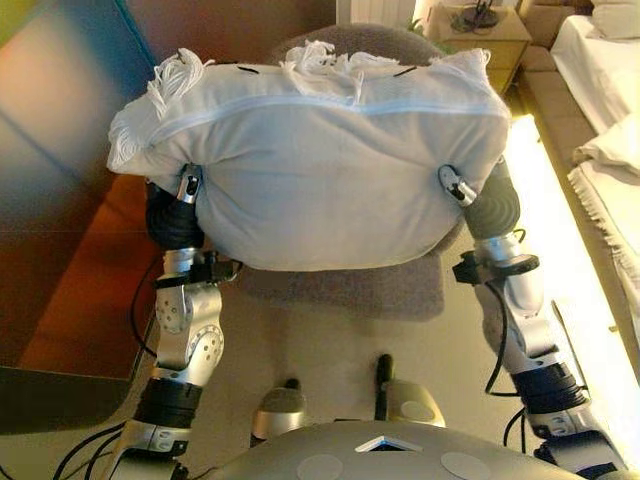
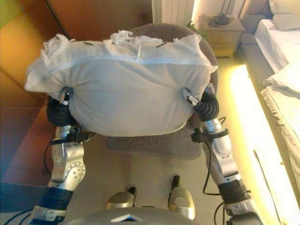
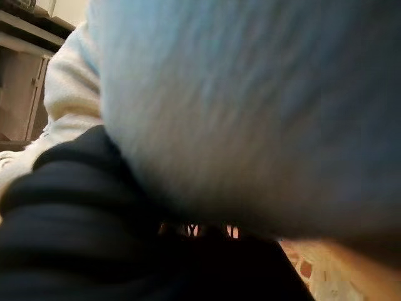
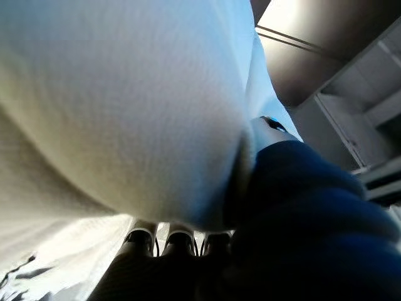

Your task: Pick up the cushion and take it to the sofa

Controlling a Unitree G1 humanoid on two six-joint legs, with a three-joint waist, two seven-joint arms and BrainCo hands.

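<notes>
A bedroom at home: a white-sheeted bed [image 1: 600, 60], a wooden nightstand [image 1: 485, 40] and a grey upholstered chair [image 1: 350, 285].

The cushion [image 1: 320, 165] hides most of the left hand [image 1: 187, 187] and right hand [image 1: 456, 185]. Some of their fingertips can be seen.

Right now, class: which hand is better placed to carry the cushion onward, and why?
Neither alone. The left hand and right hand press the cushion from opposite sides, lifted above the chair. Releasing either would likely drop it.
</notes>
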